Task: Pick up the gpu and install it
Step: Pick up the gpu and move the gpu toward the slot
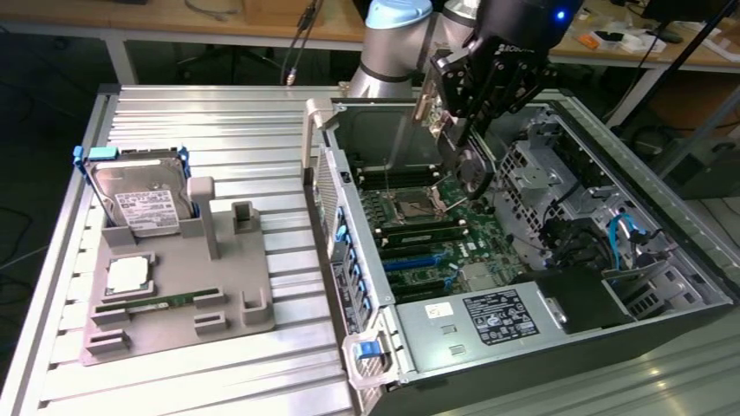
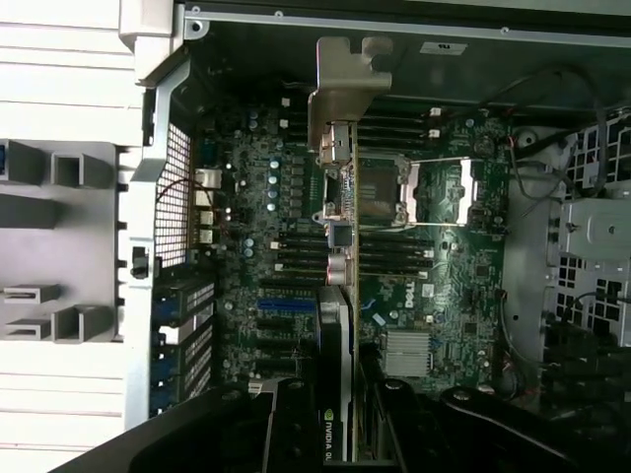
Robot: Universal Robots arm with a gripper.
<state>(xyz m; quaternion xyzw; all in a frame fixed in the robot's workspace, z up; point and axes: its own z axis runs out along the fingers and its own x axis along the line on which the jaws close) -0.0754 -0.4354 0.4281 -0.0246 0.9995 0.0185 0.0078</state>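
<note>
My gripper [image 1: 469, 108] hangs over the open computer case [image 1: 347, 217], shut on the gpu [image 1: 463, 156]. The card is held on edge above the motherboard [image 1: 431, 227], over the CPU socket region and clear of the board. In the wrist view the gpu [image 2: 337, 325] is seen edge-on, its silver end bracket [image 2: 340, 99] pointing away from the camera and its black shroud between my fingers [image 2: 281, 424]. The blue expansion slots [image 2: 286, 305] lie beside the card on the board [image 2: 434, 286], with nothing in them.
A grey fixture plate [image 1: 231, 286] on the exterior view's left carries a silver hard drive [image 1: 141, 204], a CPU [image 1: 127, 276] and a RAM stick [image 1: 156, 303]. The case's drive cage [image 1: 555, 165], cables [image 1: 625, 238] and power supply [image 1: 497, 316] crowd the space around the motherboard.
</note>
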